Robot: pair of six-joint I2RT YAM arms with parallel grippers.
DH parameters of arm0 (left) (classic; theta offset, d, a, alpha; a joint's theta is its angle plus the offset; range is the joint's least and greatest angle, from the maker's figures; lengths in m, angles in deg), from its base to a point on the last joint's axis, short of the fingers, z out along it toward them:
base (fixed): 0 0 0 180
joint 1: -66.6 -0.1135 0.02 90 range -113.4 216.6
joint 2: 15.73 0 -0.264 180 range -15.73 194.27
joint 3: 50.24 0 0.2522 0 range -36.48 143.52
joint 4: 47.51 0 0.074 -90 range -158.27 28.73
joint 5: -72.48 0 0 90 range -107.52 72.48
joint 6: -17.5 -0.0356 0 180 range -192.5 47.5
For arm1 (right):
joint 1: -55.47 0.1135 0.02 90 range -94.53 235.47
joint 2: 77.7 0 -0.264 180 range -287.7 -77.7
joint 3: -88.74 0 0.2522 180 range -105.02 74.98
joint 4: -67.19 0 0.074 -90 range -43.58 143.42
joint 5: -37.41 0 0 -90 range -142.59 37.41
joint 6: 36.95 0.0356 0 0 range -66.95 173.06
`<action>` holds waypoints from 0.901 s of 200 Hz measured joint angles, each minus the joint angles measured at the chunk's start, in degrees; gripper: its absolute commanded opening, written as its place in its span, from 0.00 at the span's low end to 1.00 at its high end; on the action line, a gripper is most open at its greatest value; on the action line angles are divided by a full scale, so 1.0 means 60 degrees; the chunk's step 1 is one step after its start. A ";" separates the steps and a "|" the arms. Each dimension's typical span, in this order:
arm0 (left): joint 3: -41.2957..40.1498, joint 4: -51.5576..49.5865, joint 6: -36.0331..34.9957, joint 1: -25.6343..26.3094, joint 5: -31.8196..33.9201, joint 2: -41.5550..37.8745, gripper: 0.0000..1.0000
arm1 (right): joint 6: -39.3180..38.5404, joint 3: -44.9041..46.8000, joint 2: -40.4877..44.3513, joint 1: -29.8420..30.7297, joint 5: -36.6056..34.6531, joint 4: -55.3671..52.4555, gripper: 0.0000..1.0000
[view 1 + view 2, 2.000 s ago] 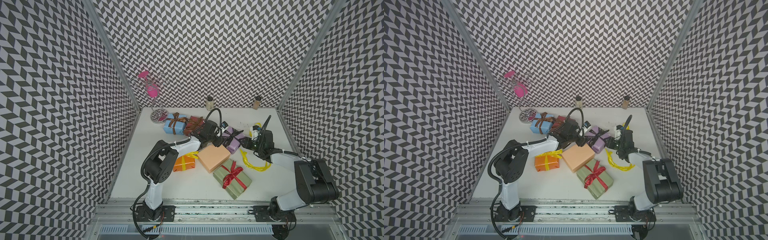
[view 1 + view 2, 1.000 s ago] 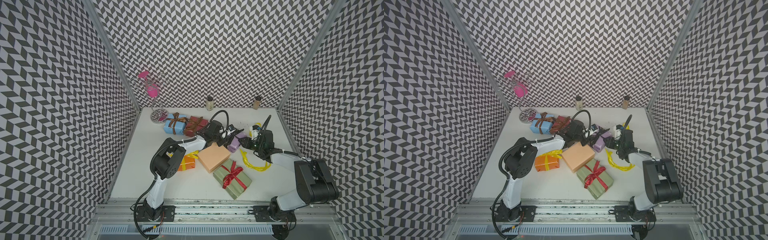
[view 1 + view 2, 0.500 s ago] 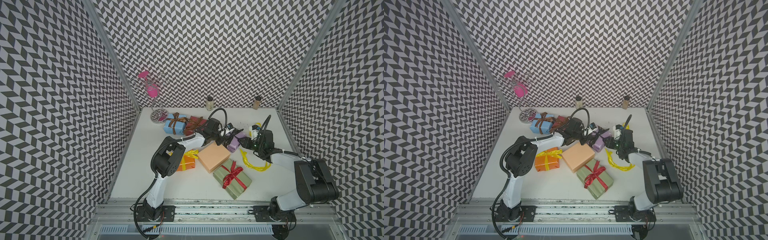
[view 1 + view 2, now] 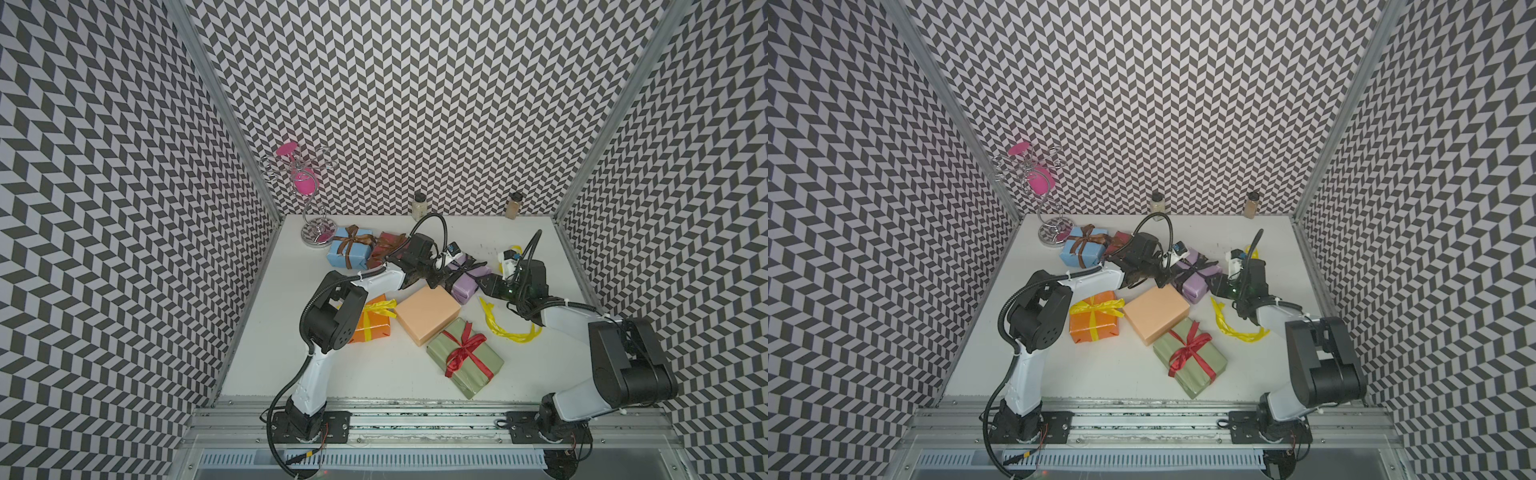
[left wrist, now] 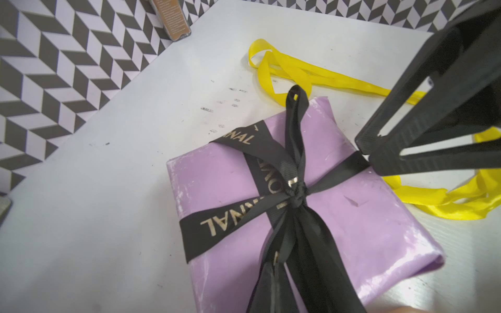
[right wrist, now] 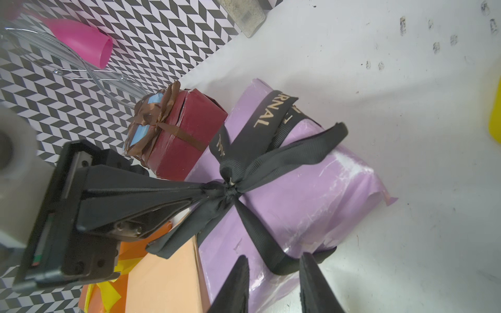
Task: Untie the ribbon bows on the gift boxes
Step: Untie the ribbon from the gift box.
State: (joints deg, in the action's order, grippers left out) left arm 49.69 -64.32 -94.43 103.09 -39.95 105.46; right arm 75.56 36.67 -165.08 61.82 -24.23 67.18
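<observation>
L gripper (image 6: 202, 189) has closed since a sec ago and now pinches black ribbon (image 5: 296, 196) by the knot atop lilac box (image 5: 379, 230), mid-table, touching peach box (image 4: 428, 313). R gripper (image 6: 273, 261) sits low at lilac box's edge, jaws apart, holding nothing.

A white tabletop (image 4: 374, 374) boxed in on three sides by black-and-white chevron walls (image 4: 415, 104); in the far left corner, seen in both top views, a chrome wire stand (image 4: 316, 236) rises from a round base, a pink glass (image 4: 305, 185) hanging near its top; two small dark-capped jars stand upright against the back wall, well apart, the pale jar (image 4: 419, 205) to the left, the brown jar (image 4: 513, 206) to the right; faint dark scuff marks (image 5: 230, 100) dot the surface; an aluminium rail (image 4: 415, 415) runs along the near edge.
</observation>
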 measured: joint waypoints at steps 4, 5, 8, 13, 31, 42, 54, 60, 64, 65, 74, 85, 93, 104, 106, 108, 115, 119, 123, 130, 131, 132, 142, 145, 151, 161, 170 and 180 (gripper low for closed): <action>-0.0029 0.0036 0.0025 -0.0018 -0.0015 -0.0011 0.00 | -0.0004 0.0000 0.0000 0.0000 0.0000 0.0000 0.32; -0.0040 0.0044 0.0040 -0.0029 -0.0015 -0.0022 0.00 | -0.0007 0.0000 0.0000 0.0000 0.0000 0.0000 0.32; -0.0062 0.0051 0.0073 -0.0033 -0.0036 -0.0040 0.00 | -0.0007 0.0000 0.0000 0.0000 0.0000 0.0000 0.32; -0.0106 0.0066 0.0109 -0.0036 -0.0044 -0.0069 0.00 | -0.0022 0.0000 0.0000 0.0000 0.0000 0.0000 0.32; -0.0255 0.0069 0.0244 -0.0047 -0.0036 -0.0211 0.00 | -0.0047 0.0000 0.0000 0.0000 0.0000 0.0000 0.32; -0.0357 0.0066 0.0335 -0.0047 -0.0018 -0.0295 0.00 | -0.0062 0.0000 0.0000 0.0000 0.0000 0.0000 0.32; -0.0452 0.0062 0.0415 -0.0051 0.0025 -0.0382 0.00 | -0.0073 0.0000 0.0000 0.0000 0.0004 0.0000 0.32; -0.0521 0.0062 0.0455 -0.0051 0.0040 -0.0455 0.00 | -0.0073 0.0000 0.0000 0.0000 0.0007 0.0000 0.32; -0.0557 0.0051 0.0477 -0.0055 0.0047 -0.0506 0.00 | -0.0076 0.0000 0.0000 0.0000 0.0015 0.0000 0.33; -0.0572 0.0051 0.0492 -0.0051 0.0047 -0.0528 0.00 | -0.0076 0.0000 0.0000 0.0000 0.0015 0.0000 0.33; -0.0645 0.0051 0.0583 -0.0055 0.0047 -0.0641 0.00 | -0.0084 0.0000 0.0000 0.0000 0.0051 0.0000 0.36; -0.0674 0.0044 0.0652 -0.0051 0.0047 -0.0772 0.00 | -0.0102 0.0000 0.0000 0.0004 0.0120 0.0000 0.41; -0.0674 0.0047 0.0696 -0.0051 0.0047 -0.0874 0.00 | -0.0124 0.0000 0.0000 0.0004 0.0182 0.0004 0.45; -0.0674 0.0051 0.0783 -0.0051 0.0040 -0.1009 0.00 | -0.0120 0.0000 0.0000 0.0004 0.0291 0.0018 0.48; -0.0674 0.0051 0.0794 -0.0051 0.0040 -0.1035 0.00 | -0.0127 0.0000 0.0000 0.0004 0.0321 0.0025 0.49; -0.0674 0.0051 0.0812 -0.0051 0.0036 -0.1067 0.00 | -0.0131 0.0000 0.0000 0.0004 0.0331 0.0025 0.49; -0.0674 0.0055 0.0849 -0.0051 0.0036 -0.1137 0.00 | -0.0138 0.0000 0.0000 0.0004 0.0423 0.0051 0.50; -0.0674 0.0055 0.0856 -0.0051 0.0033 -0.1169 0.00 | -0.0146 0.0000 0.0000 0.0011 0.0463 0.0066 0.50; -0.0674 0.0055 0.0874 -0.0051 0.0036 -0.1206 0.00 | -0.0149 0.0000 0.0000 0.0015 0.0495 0.0080 0.50; -0.0674 0.0062 0.0896 -0.0051 0.0036 -0.1242 0.00 | -0.0168 0.0000 0.0000 0.0040 0.0539 0.0091 0.51; -0.0674 0.0062 0.0900 -0.0051 0.0036 -0.1246 0.00 | -0.0171 0.0000 0.0000 0.0047 0.0539 0.0091 0.51; -0.0674 0.0066 0.0900 -0.0051 0.0036 -0.1249 0.00 | -0.0171 0.0000 0.0000 0.0047 0.0543 0.0087 0.51; -0.0674 0.0058 0.0936 -0.0051 0.0036 -0.1282 0.00 | -0.0189 -0.0011 -0.0025 0.0106 0.0568 0.0087 0.51; -0.0674 0.0062 0.0969 -0.0051 0.0036 -0.1282 0.00 | -0.0193 -0.0022 -0.0051 0.0120 0.0572 0.0080 0.51; -0.0674 0.0058 0.1002 -0.0051 0.0033 -0.1282 0.00 | -0.0208 -0.0066 -0.0109 0.0153 0.0568 0.0076 0.51; -0.0674 0.0055 0.1064 -0.0051 0.0025 -0.1282 0.00 | -0.0219 -0.0171 -0.0266 0.0193 0.0554 0.0076 0.51; -0.0674 0.0055 0.1107 -0.0051 0.0011 -0.1290 0.00 | -0.0219 -0.0295 -0.0459 0.0219 0.0532 0.0076 0.51; -0.0674 0.0055 0.1147 -0.0051 -0.0011 -0.1308 0.00 | -0.0219 -0.0408 -0.0652 0.0229 0.0517 0.0080 0.51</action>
State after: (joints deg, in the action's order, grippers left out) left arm 45.65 -64.00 -87.55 102.78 -40.02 97.61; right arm 74.25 34.22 -168.99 63.20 -21.13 67.66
